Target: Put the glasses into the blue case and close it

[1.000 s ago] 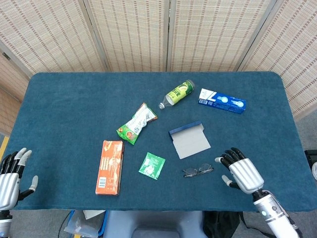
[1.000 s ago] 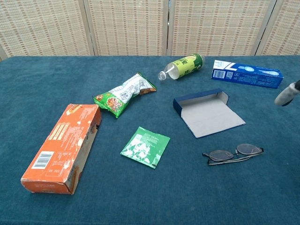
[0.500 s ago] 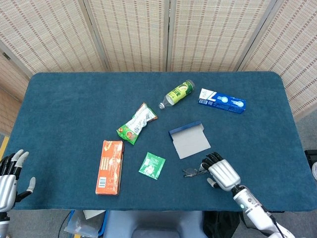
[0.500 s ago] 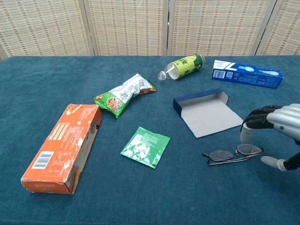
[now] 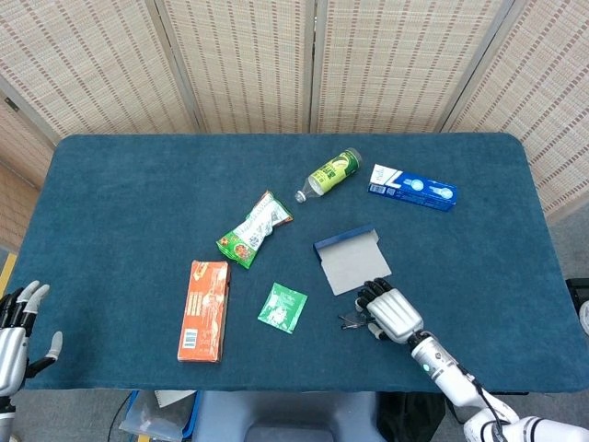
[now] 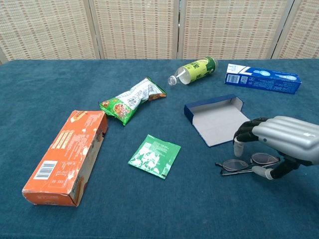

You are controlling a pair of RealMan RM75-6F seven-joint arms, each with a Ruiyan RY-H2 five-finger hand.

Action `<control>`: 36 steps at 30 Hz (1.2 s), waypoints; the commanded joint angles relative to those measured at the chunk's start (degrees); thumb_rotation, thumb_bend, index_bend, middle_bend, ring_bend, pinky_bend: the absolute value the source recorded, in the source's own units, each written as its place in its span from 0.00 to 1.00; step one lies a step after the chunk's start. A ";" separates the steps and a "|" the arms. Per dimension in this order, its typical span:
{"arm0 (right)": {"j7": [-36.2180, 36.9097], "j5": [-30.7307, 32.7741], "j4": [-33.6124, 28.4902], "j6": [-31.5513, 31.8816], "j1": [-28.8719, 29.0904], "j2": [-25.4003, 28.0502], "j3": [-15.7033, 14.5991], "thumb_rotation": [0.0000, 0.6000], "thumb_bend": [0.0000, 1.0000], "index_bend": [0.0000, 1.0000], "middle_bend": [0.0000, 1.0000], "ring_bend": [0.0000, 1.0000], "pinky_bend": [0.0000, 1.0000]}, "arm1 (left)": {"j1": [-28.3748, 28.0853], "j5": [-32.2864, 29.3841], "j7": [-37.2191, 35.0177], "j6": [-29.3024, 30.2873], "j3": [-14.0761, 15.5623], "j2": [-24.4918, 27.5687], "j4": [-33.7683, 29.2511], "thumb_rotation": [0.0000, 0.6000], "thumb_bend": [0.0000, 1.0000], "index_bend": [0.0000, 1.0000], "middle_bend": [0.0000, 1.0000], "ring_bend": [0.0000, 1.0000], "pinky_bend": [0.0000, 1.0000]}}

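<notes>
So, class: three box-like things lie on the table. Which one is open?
The blue case, just left of the right hand: its flap lies flat, showing a grey lining. The orange box and the blue-and-white box are shut.

Printing is showing on the orange box (image 6: 65, 156), green packet (image 6: 154, 156) and bottle (image 6: 195, 70), but none is reading clearly.

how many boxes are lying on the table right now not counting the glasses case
2. An orange box lies near the table's front left, beside the green sachet. A blue and white box lies at the back right, next to the green bottle. None looks hidden.
</notes>
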 commanded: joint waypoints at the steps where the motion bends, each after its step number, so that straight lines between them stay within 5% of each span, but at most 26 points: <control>1: -0.02 0.26 0.39 -0.27 0.56 -0.44 -0.05 1.00 0.36 0.39 0.23 0.11 0.12 | 0.07 0.03 -0.10 0.06 0.00 -0.02 0.07 1.00 0.42 0.08 0.00 0.00 0.00; 36: -0.67 2.18 3.25 1.24 2.84 -2.79 -1.45 1.00 0.38 0.44 0.22 0.09 0.12 | 0.51 -0.17 -0.56 -0.13 -0.11 -0.36 0.76 1.00 0.42 0.08 0.00 0.00 0.00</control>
